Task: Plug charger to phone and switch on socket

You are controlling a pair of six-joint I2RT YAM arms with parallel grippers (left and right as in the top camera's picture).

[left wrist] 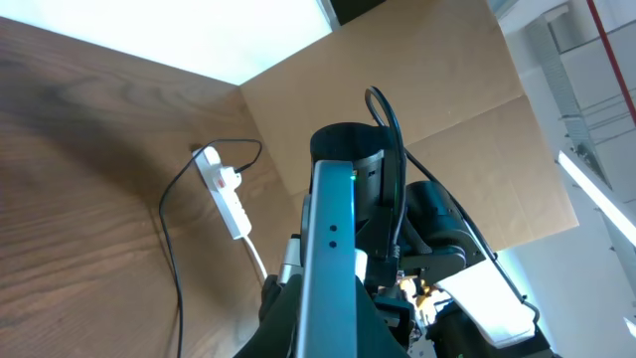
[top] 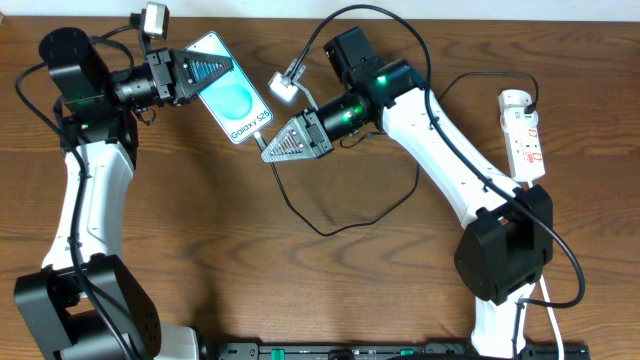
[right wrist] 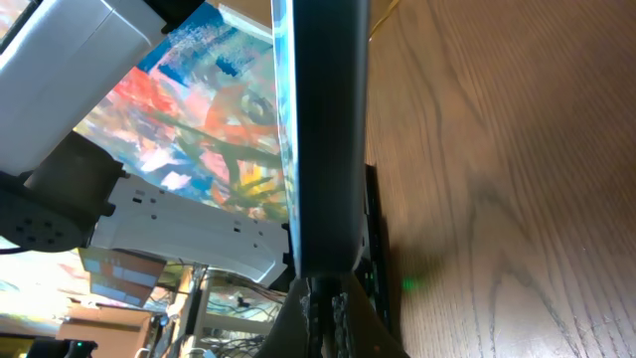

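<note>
The phone (top: 238,102), its screen blue-cyan with "Galaxy S25", is held up off the table at the back left. My left gripper (top: 220,66) is shut on its upper end. In the left wrist view the phone shows edge-on (left wrist: 333,239) between the fingers (left wrist: 328,323). My right gripper (top: 268,150) is at the phone's lower end, shut on the charger's connector tip. The thin black charger cable (top: 328,234) loops over the table toward the white socket (top: 526,135) at the far right. In the right wrist view the phone's edge (right wrist: 320,129) stands just above the shut fingers (right wrist: 328,313).
The socket also shows in the left wrist view (left wrist: 225,191), with a plug and a thin black cable on it. Its white cord (top: 548,300) runs toward the front right. Both arm bases stand at the table's front corners. Thicker black robot cables arch over the right arm.
</note>
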